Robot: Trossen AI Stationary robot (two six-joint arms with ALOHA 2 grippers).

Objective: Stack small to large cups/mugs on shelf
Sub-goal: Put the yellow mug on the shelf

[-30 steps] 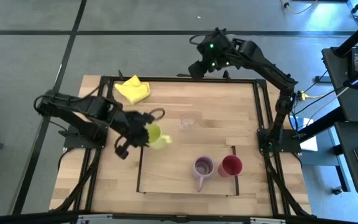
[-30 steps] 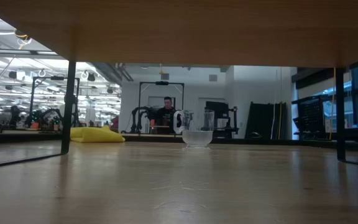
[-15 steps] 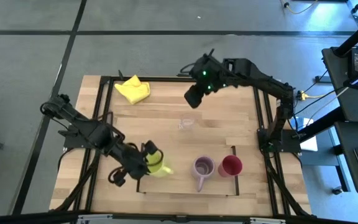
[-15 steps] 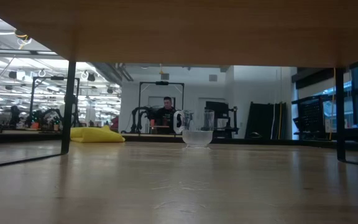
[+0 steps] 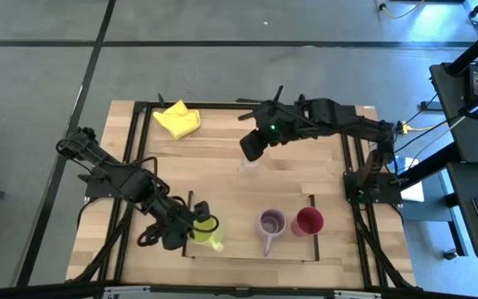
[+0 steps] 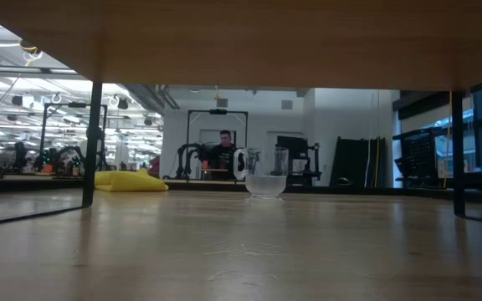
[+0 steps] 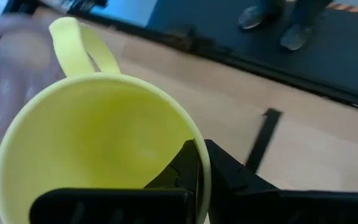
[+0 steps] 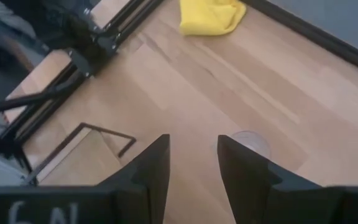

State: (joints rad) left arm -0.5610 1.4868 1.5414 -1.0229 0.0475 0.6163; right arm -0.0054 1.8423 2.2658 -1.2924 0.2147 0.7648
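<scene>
The left gripper (image 5: pixel 191 233) pinches the rim of the yellow-green ceramic mug (image 5: pixel 206 233), one finger inside the bowl and one outside, as the left wrist view shows with the mug (image 7: pixel 104 149) filling most of the picture. From above, the mug sits at the left end of the shelf (image 5: pixel 247 256), the flat light-wood rectangle outlined by a thin dark frame near the front edge of the wooden desk (image 5: pixel 305 149). Whether the mug rests on the wood or hangs just above it cannot be told.

The right gripper (image 5: pixel 251 149) hangs over the middle of the desk, toward the back edge, its fingers (image 8: pixel 244 165) spread apart and holding nothing. The tiny clear glass (image 5: pixel 248 167) stands just beside it on the desk's bare wood, outside the shelf; in the right wrist view the glass (image 8: pixel 249 144) shows just past one fingertip. The low view shows the same glass (image 6: pixel 266 186) upright on the desk.

The purple ceramic mug (image 5: pixel 270 223) stands upright on the shelf, right of centre, its handle pointing to the front edge. The red cup (image 5: pixel 307 222) stands just beside it at the shelf's right end. A crumpled yellow cloth (image 5: pixel 178 120) lies near the desk's back left corner. In the room beyond the desk, a person (image 6: pixel 225 149) is visible far off.
</scene>
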